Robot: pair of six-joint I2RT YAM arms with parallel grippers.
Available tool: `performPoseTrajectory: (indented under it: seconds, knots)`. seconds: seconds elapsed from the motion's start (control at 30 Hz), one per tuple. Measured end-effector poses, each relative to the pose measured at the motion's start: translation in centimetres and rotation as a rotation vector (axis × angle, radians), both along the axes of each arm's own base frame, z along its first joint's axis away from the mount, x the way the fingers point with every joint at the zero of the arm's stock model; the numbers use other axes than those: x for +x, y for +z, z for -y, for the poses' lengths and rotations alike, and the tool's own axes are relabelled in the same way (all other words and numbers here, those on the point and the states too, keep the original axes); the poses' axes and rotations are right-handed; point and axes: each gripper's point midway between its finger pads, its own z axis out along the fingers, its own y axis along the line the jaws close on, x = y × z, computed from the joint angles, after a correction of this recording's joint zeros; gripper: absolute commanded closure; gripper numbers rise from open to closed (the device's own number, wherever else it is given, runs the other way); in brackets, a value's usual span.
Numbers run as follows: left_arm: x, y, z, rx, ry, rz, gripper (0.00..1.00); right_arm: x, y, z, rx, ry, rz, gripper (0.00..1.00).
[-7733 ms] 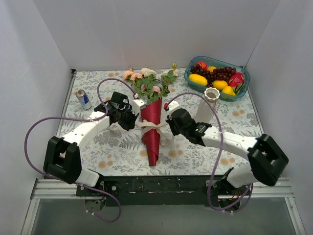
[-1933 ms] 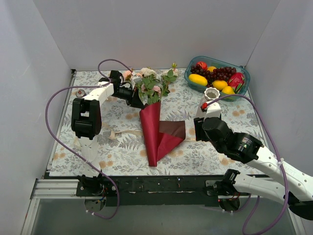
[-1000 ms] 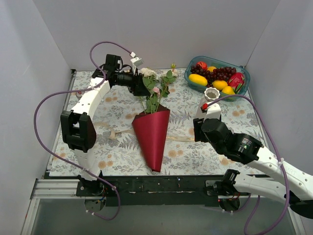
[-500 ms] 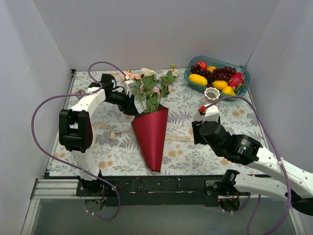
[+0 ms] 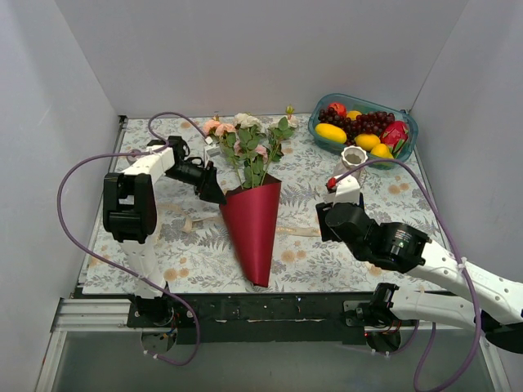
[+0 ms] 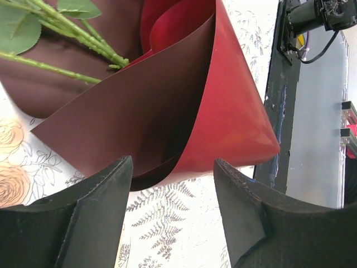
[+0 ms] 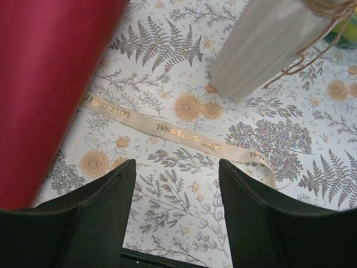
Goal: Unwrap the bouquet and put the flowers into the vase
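Left wrist view: left pincer point(image 6: 172, 167) gapes, facing the loose-wrapped bouquet point(image 6: 184, 95)

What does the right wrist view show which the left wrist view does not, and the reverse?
Only the right wrist view: the cream ribbon lying flat and the white vase. Only the left wrist view: green stems and a leaf. Both: the dark red paper, the floral cloth, and an open tool: right tool, left tool.
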Motion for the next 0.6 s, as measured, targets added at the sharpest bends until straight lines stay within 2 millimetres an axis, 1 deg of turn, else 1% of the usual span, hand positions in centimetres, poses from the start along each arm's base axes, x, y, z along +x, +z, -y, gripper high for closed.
performPoseTrajectory:
  seconds: [0.17,0.27,0.3,0.33,0.37,0.43,0.53,0.6]
  knots:
    - [-0.7,-0.2,0.8,-0.005,-0.034,0.004,0.43,0.1,0.3,-0.3,-0.001,0.003,0.001,0.32]
    - [-1.0,-0.4,1.1,-0.002,-0.047,0.002,0.49,0.1,0.6,-0.4,0.004,0.004,0.005,0.32]
    - [-1.1,-0.5,1.2,-0.001,-0.05,0.003,0.54,0.1,0.6,-0.4,0.005,0.003,0.007,0.32]
    - [-1.2,-0.5,1.2,0.001,-0.053,0.003,0.68,0.1,0.7,-0.4,0.005,0.002,0.008,0.32]
    - [-1.2,-0.6,1.3,0.004,-0.056,0.003,0.76,0.1,0.7,-0.4,0.005,0.001,0.008,0.32]
    - [-1.3,-0.6,1.2,0.014,-0.058,0.002,1.0,0.2,0.7,-0.4,0.005,0.001,0.009,0.32]
    - [-1.2,-0.3,1.1,0.033,-0.058,0.001,1.0,0.1,0.7,-0.4,0.005,0.001,0.01,0.32]
    - [-0.7,0.5,1.2,0.042,-0.058,0.027,1.0,0.1,0.8,-0.4,0.005,0.0,0.011,0.32]
